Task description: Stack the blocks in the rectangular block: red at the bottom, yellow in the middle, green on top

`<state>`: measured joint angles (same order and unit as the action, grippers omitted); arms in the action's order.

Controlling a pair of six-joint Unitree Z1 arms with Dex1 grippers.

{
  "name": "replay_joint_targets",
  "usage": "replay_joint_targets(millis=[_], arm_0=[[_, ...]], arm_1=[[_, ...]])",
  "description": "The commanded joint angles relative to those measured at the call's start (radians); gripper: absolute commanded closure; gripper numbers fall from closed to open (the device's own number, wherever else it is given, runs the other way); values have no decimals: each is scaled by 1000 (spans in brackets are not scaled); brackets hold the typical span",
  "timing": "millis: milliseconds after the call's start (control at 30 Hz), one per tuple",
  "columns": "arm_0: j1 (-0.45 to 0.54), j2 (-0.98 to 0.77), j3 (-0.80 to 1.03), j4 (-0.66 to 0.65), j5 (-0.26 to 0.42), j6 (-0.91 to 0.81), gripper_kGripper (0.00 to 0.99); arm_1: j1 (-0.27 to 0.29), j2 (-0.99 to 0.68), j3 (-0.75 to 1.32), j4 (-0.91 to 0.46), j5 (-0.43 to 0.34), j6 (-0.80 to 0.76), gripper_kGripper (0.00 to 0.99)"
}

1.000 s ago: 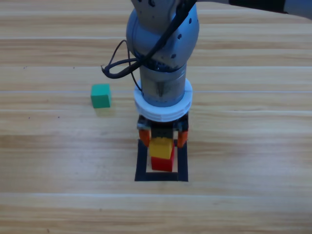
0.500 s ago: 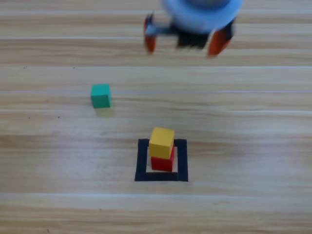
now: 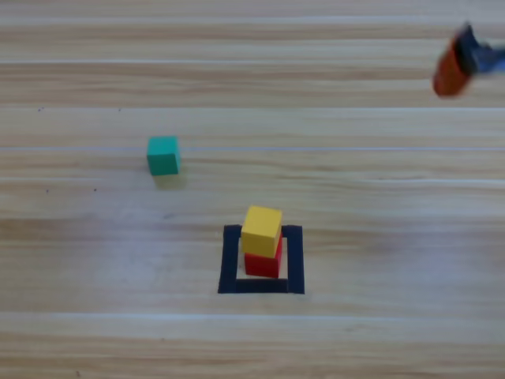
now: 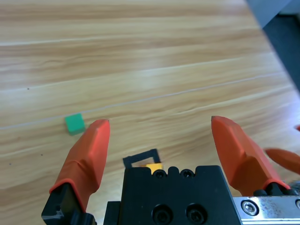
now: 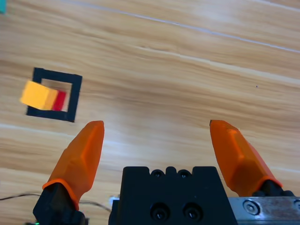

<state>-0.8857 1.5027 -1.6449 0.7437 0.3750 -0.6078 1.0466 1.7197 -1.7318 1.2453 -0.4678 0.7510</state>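
Right claw (image 5: 157, 136) empty, agape; yellow (image 5: 38, 95) atop red (image 5: 59, 100).

Light wooden table (image 3: 379, 237) with visible grain, smooth and slightly shiny. Matt black tape for the rectangular block (image 3: 230, 260). Plain, smooth, matt faces on the yellow (image 3: 262, 230), red (image 3: 263, 265) and green (image 3: 163, 155) cubes. Smooth orange jaws and matt black bodies on left gripper (image 4: 161, 136) and right gripper (image 5: 159, 136).

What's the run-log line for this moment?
stack: yellow on red inside tape square | green loose on table | right gripper open, at right edge | left gripper open
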Motion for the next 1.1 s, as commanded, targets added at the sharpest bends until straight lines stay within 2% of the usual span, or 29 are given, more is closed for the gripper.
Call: replay_joint_targets(millis=[33,233,367,467,633,800,1100], arm_0=[[122,240,-67,-4,-44,111,71],[324,367,-75,-3,-165,227,71],[444,479,-67,40,-225,223,67],[479,553,-62,68,-242,180,53],[482,642,-59,109,-285,94,51],[435,669,-61,108,-318,22,51],[380,723,-96,108,-309,-70,51]], arm_1=[[9,-299,334,-313,57,-151,0],[9,-293,434,-405,84,-251,0],[9,-264,459,-420,94,-303,0],[9,-273,502,-466,129,-332,0],[9,-292,583,-560,158,-355,0],[9,-285,610,-601,192,-380,0],[9,-250,615,-601,192,-384,1]])
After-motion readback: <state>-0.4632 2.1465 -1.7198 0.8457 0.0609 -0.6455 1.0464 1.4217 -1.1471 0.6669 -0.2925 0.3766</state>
